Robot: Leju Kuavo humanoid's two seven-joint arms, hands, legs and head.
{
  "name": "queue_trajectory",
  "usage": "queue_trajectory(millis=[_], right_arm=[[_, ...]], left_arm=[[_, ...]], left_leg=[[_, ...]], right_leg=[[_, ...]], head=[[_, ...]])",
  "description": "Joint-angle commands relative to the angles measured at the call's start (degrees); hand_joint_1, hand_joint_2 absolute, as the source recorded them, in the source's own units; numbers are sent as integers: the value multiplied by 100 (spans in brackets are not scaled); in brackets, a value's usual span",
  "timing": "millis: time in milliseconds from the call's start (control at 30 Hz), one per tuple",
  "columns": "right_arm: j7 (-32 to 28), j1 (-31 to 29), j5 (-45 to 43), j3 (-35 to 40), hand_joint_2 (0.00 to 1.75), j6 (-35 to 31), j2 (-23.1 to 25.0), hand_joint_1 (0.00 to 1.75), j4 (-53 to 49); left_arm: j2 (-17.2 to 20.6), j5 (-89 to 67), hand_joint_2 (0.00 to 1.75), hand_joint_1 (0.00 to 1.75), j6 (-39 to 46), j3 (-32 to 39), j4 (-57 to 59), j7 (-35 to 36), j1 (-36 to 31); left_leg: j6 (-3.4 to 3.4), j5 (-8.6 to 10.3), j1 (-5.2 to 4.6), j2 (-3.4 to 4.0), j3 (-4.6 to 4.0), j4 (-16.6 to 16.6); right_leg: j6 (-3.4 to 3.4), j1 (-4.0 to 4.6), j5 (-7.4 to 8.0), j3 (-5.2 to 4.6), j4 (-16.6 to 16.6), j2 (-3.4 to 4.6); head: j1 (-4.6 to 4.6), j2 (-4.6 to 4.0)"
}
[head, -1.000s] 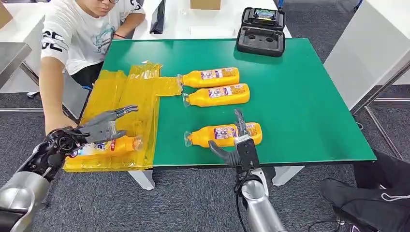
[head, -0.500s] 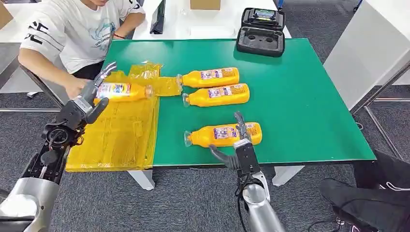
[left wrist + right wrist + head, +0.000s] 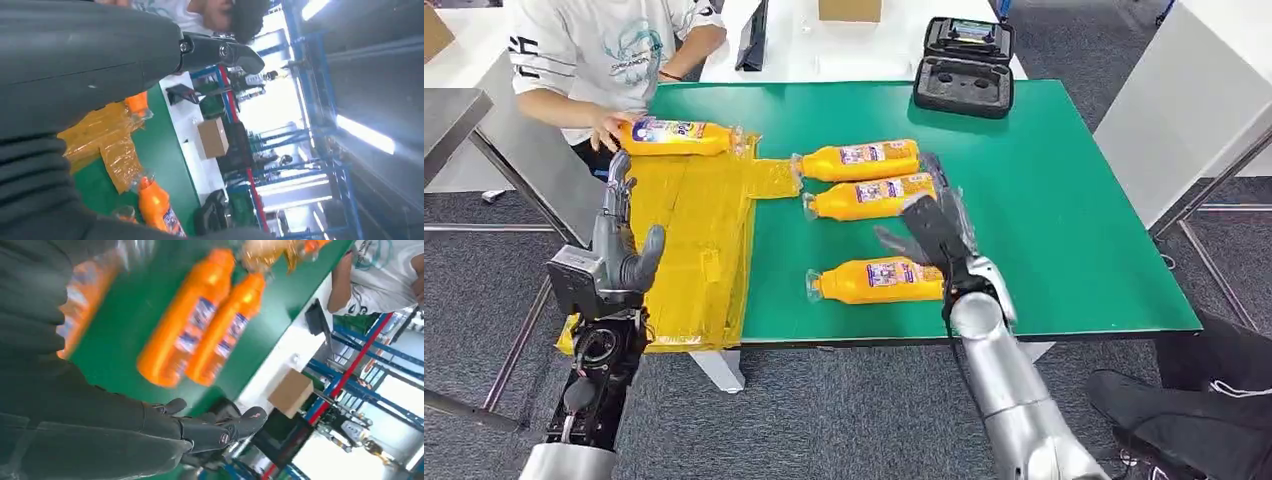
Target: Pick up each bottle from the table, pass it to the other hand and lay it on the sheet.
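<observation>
From my seat the left hand (image 3: 620, 262) stands lower left in the head view, fingers pointing up and apart, holding nothing, at the near left edge of the yellow sheet (image 3: 689, 250). The sheet covers the left end of the green desk (image 3: 1064, 230). Just right of centre the right hand (image 3: 932, 232) hangs over the desk with fingers spread and nothing in it, above the base end of the nearest bottle (image 3: 876, 281), which lies on its side on the bare green with its cap toward the sheet; I cannot tell whether the hand touches it. Beyond that lie two more bottles, the middle bottle (image 3: 872, 197) and the far bottle (image 3: 856, 160), side by side on the green, caps toward the sheet, the far one's cap at a strip of sheet that juts right. In the upper left a fourth bottle (image 3: 676, 136) lies at the sheet's far edge with a person's hand (image 3: 610, 130) on its base. A black case (image 3: 965, 66) sits open at the desk's far edge.
</observation>
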Motion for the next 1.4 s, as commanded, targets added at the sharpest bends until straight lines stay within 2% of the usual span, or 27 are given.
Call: queue_trajectory(millis=[33,100,167,300,367,467,600,933,1100,1267,1400], right_arm=[[677,-1908,465,1068,175,511,-425,0,2593],[899,-2396,460,1292,175,1011,-498,0,3242],[888,-2439,447,1286,175,1037,-516,0,3280],[743,-2730,207,1434,175,1888,-584,0,3800],[743,-2730,207,1434,175,1888,-584,0,3800],[589,-2804,9,1629,175,2377,-614,0,3973],[548,-2828,-69,1699,175,2496,-607,0,3991],[363,-3017,-372,2229,175,3507,-902,0,4014],[350,-3022,-380,2235,175,3520,-924,0,4013],[399,-3234,-411,2649,175,4083,-1144,0,4192],[422,-3153,-554,2851,175,4016,-1244,0,4246]], left_arm=[[-48,-305,175,0,446,-294,267,148,-119],[-22,-360,175,0,594,-330,392,190,-147],[-13,-362,175,0,602,-333,410,187,-146],[13,-393,175,0,714,-352,580,184,-197],[13,-393,175,0,714,-352,580,184,-197],[22,-426,175,0,802,-406,744,158,-296],[33,-409,175,0,807,-409,770,156,-314],[49,-431,175,0,942,-429,1119,143,-418],[50,-427,175,0,952,-426,1129,132,-412],[40,-319,175,0,929,-373,1427,70,-434],[19,-252,175,0,976,-361,1700,-40,-519]], left_leg=[[-9,4,5,20,-10,7],[-14,8,4,36,-13,9],[-9,18,0,14,-19,6],[-9,28,3,-7,-27,5],[-7,29,4,-7,-26,5],[-7,29,2,-7,-28,6],[-7,28,0,-6,-27,7],[-11,31,3,-7,-37,11],[-6,29,-1,-9,-30,9],[-8,30,-1,-7,-32,10],[-7,31,-1,-16,-27,8]], right_leg=[[-10,6,11,-15,7,18],[-23,5,26,-24,12,33],[-16,2,23,-21,9,12],[-12,4,25,-23,6,-6],[-12,4,25,-20,4,-7],[-8,2,27,-22,7,-9],[-7,0,26,-23,8,-7],[-12,4,29,-33,10,-9],[-7,0,26,-27,9,-10],[-9,0,27,-29,11,-10],[-7,0,27,-21,5,-17]], head=[[-2,0],[0,0],[-2,0],[0,0],[0,0],[2,0],[2,0],[2,0],[0,0],[0,0],[0,0]])
